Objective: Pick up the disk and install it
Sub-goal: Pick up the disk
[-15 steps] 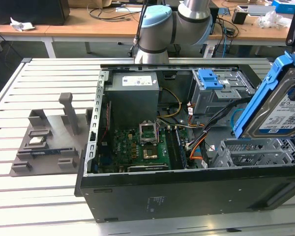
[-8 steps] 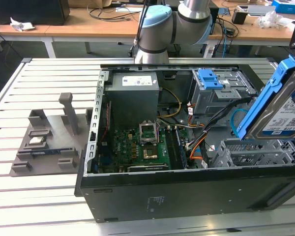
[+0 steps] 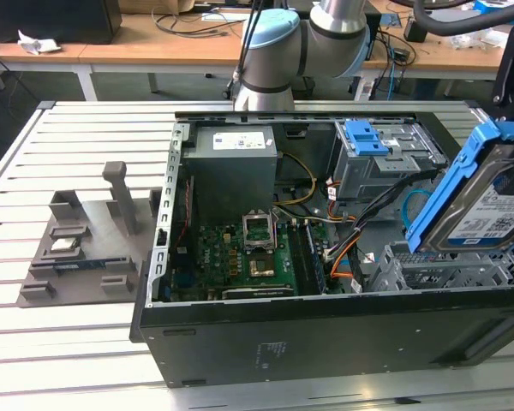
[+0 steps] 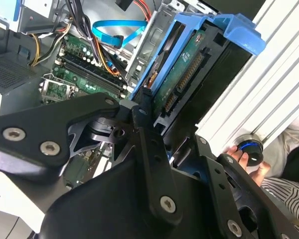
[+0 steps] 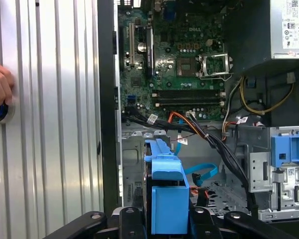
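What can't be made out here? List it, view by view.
1. First wrist view: the black gripper, shut on the blue-bracketed silver metal rectangular disk, is cut off by the edge; the disk shows edge-on, so its faces are hidden.
2. Exterior view: the disk overlaps the grey metal drive cage, so whether they touch cannot be told.
3. Second wrist view: a person's hand partly covers the round blue button.

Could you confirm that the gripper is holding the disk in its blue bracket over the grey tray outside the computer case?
Not quite. The gripper does hold the disk in its blue bracket, but over the metal drive cage inside the open computer case, not over the grey tray outside it. The exterior view shows this.
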